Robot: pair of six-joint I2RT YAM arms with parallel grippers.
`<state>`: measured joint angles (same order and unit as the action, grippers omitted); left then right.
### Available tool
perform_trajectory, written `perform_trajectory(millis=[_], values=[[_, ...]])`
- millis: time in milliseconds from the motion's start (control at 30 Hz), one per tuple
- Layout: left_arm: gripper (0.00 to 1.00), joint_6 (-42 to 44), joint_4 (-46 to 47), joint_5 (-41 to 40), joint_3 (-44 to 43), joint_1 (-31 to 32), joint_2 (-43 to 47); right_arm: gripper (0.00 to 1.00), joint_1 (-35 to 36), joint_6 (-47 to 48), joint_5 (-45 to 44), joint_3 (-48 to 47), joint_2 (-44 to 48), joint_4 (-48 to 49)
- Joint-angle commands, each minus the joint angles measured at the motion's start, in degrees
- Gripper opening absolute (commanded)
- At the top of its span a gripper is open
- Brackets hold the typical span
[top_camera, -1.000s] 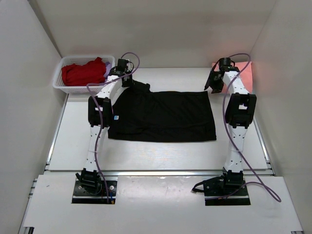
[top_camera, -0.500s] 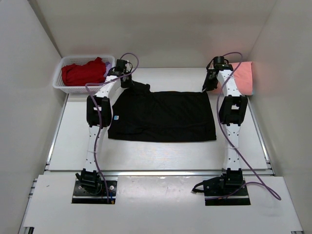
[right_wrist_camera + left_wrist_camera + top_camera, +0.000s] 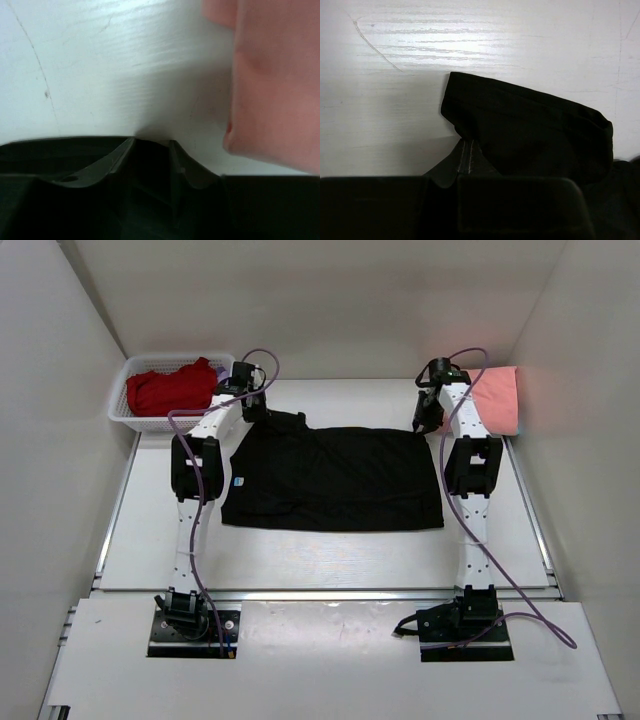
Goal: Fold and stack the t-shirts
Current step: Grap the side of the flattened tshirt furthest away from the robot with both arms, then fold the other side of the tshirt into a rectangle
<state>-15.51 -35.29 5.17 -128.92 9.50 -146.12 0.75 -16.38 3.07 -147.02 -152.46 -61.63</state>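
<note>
grip matters: my left jaws are closed on the far left corner of the black t-shirt (image 3: 340, 480), spread on the tabletop (image 3: 330, 560). right jaws sit at its far right corner; i cannot tell whether they are open. i'd pinch there too, then lift both corners evenly.

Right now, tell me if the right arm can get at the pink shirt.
Probably yes. The right gripper hangs beside the pink shirt, only bare table between them; nothing stands in the way. Whether it grips the black shirt's corner is unclear.
</note>
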Motion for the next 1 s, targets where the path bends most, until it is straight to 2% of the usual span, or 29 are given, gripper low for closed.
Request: perform_trajectory(millis=[0,33,367,600,767,967], values=[[0.0,0.0,1.0,1.7,1.1,0.2,7.6,0.15,1.2,1.2,-2.9,-1.9,-0.3,-3.0],[0.0,0.0,0.8,1.4,0.6,0.0,7.9,0.0,0.8,1.4,-2.9,-2.2,-0.3,-3.3],[0.0,-0.1,-0.7,3.4,5.9,-0.8,14.9,0.0,0.7,3.4,-1.4,-6.1,2.9,-2.6],[0.0,-1.0,0.2,5.5,18.9,-1.3,22.5,0.0,0.2,4.9,-0.5,-6.0,5.7,-6.0],[0.0,-0.9,2.1,6.7,29.5,-1.2,27.1,0.0,-0.7,4.6,-0.1,-2.7,10.6,-8.4],[0.0,-0.7,3.4,7.0,36.1,-1.2,32.0,0.0,-0.7,4.6,0.7,7.2,18.9,-9.0]])
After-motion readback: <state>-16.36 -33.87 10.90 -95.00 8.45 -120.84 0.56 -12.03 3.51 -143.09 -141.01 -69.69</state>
